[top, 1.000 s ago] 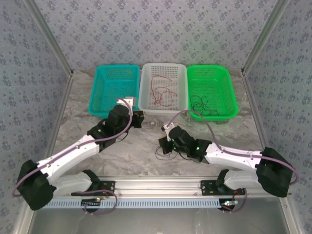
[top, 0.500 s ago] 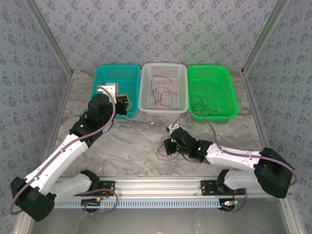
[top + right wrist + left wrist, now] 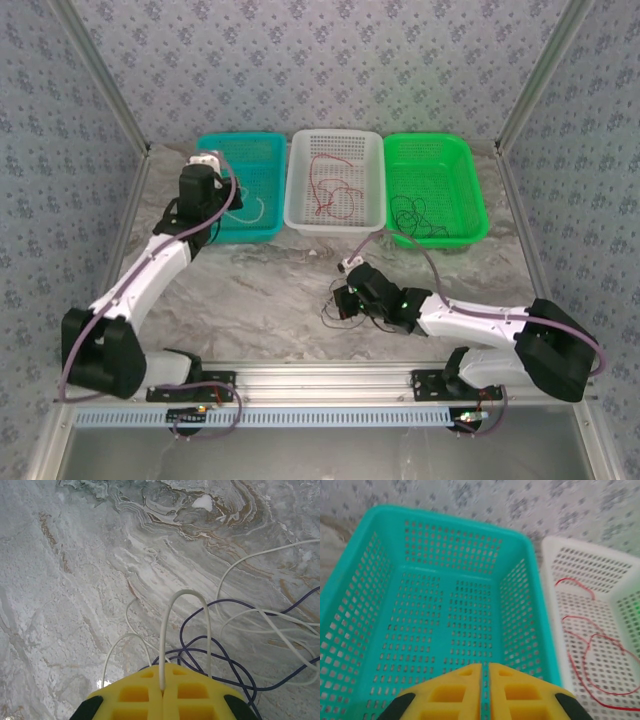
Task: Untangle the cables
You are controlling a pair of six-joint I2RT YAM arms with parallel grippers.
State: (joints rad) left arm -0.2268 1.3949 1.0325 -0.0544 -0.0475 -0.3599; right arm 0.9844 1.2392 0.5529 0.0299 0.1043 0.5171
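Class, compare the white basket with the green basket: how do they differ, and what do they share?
The white basket stands mid-row; the green basket ends it on the right. The white basket holds a red cable, the green basket a black cable. Both are rectangular and perforated.

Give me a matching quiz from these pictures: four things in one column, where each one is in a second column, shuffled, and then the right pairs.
Things:
1. red cable
2. black cable
3. white cable loop
4. left gripper

Places:
A. above the teal basket
B. in the green basket
C. pinched by the right gripper
D. in the white basket

Pairs: 1-D, 2-B, 3-C, 4-A.
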